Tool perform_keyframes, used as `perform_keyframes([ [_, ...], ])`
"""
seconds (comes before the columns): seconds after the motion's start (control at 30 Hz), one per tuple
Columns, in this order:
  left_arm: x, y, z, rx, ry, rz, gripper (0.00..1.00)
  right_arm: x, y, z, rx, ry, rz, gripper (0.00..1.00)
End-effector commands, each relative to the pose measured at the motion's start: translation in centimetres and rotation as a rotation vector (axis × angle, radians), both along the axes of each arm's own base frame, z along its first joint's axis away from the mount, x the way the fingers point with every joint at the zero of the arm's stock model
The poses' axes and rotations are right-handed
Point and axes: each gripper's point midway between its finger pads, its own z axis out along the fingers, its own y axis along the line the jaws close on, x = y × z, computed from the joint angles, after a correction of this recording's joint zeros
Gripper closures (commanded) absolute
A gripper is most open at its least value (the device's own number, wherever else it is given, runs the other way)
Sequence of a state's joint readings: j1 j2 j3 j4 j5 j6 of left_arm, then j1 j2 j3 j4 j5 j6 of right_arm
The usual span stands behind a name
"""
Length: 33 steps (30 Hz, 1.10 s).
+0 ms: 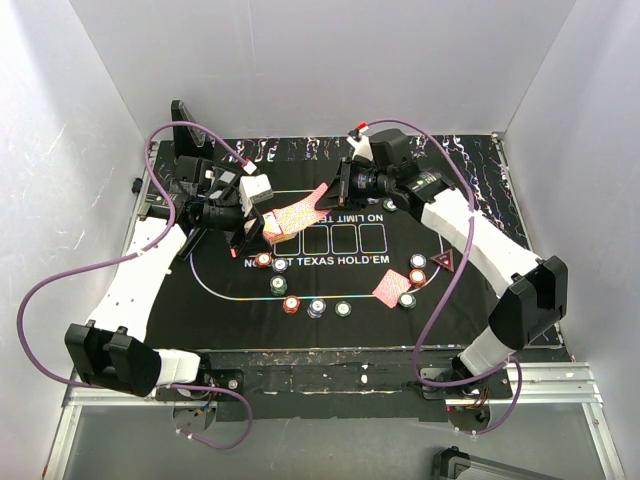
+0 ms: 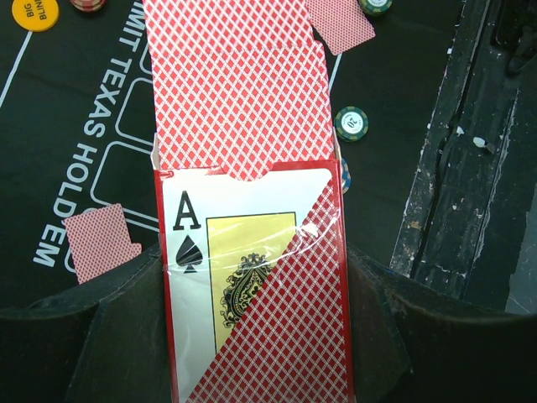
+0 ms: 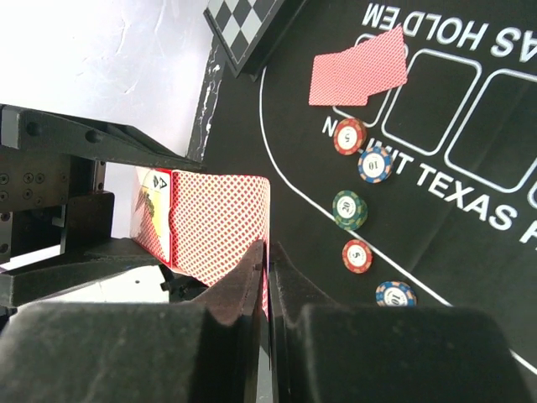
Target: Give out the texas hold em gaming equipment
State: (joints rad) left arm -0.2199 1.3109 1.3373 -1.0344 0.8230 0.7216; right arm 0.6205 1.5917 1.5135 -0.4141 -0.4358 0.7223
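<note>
My left gripper [image 2: 252, 353] is shut on a red card box [image 2: 252, 285] with an ace of spades on its face. Red-backed playing cards [image 2: 235, 84] stick out of the box's open end. My right gripper [image 3: 267, 269] is shut on the edge of the top card [image 3: 218, 222], at its far end, well away from the box [image 1: 285, 222]. Both grippers are above the mat's left middle, left gripper [image 1: 245, 215] and right gripper [image 1: 340, 190]. Two cards [image 1: 390, 287] lie on the black mat [image 1: 240, 290], and another pair of cards [image 3: 357, 71] lies further off. Several poker chips [image 1: 291, 303] form an arc.
A dark-red triangle marker [image 1: 442, 262] lies by chips at the right. A yellow disc [image 2: 35, 12] and a green chip [image 2: 351, 123] lie on the mat. A chessboard corner [image 3: 243, 21] is beyond the mat. White walls enclose the table.
</note>
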Motion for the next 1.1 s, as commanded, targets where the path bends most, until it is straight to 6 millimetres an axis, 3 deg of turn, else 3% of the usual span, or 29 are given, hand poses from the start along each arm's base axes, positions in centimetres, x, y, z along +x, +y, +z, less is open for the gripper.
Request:
perform_keyframes([
  [0.0, -0.6, -0.6, 2.4, -0.054, -0.087, -0.036, 1.00, 0.4, -1.5, 4.9, 0.046, -0.125, -0.035, 0.93],
  [0.07, -0.6, -0.6, 2.4, -0.054, -0.087, -0.034, 1.00, 0.7, -2.2, 5.8, 0.056, -0.141, -0.050, 0.99],
  [0.2, -0.6, -0.7, 2.3, -0.055, -0.083, -0.037, 1.00, 1.0, -3.7, 7.7, 0.068, -0.187, -0.069, 0.99],
  [0.37, -0.6, -0.7, 2.3, -0.059, -0.077, -0.037, 1.00, 1.5, -5.5, 8.0, 0.003, -0.252, -0.100, 0.99],
  [0.47, -0.6, -0.6, 2.4, -0.056, -0.080, -0.033, 1.00, 2.5, -6.8, 5.5, -0.101, -0.281, -0.145, 0.99],
  [0.63, -0.9, -0.8, 3.2, -0.071, -0.069, -0.029, 1.00, 3.7, -7.4, -2.0, -0.357, -0.292, -0.149, 0.99],
  [0.73, -1.0, -0.8, 3.7, -0.081, -0.053, -0.014, 1.00, 4.8, -8.1, -5.3, -0.584, -0.384, -0.186, 0.99],
  [0.87, -1.0, -0.7, 3.9, -0.076, -0.045, -0.003, 1.00, 6.7, -9.0, -7.0, -0.736, -0.569, -0.301, 0.99],
  [1.07, -0.6, 0.2, 4.0, -0.051, -0.023, 0.034, 1.00, 8.5, -8.7, -9.8, -0.783, -0.725, -0.401, 0.99],
])
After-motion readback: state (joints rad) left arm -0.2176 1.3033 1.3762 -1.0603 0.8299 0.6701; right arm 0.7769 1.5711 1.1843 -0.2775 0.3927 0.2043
